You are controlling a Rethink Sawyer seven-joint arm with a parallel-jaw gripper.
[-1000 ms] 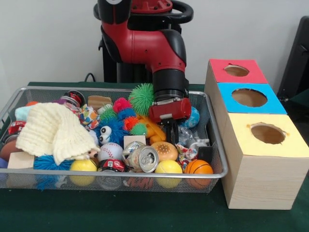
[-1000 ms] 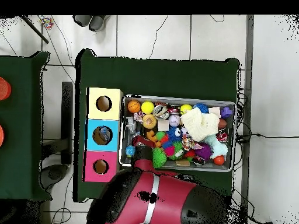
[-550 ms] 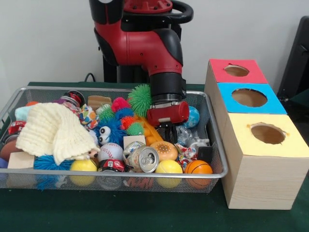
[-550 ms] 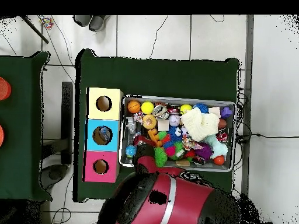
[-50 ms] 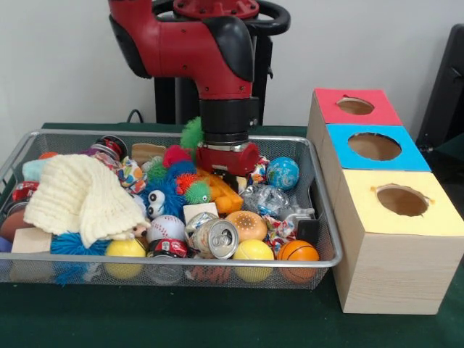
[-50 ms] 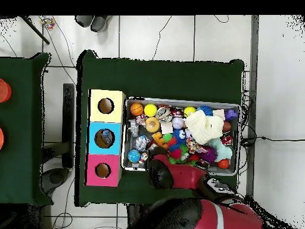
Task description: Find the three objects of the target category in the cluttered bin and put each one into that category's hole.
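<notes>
Green-clothed table, orange toy just under hand, grip state unclear

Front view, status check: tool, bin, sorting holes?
Tool low in wire bin, buried among toys, grip state unreadable. No target visibly held. Red, blue, yellow boxes' holes unobstructed. Cream knit cloth covers the clutter.

We note a cream knit cloth, a white baseball with red stitching, an orange basketball lined black, two yellow balls, and a blue-green globe ball. The box tops run red, blue, yellow. The worktop is dark green.
</notes>
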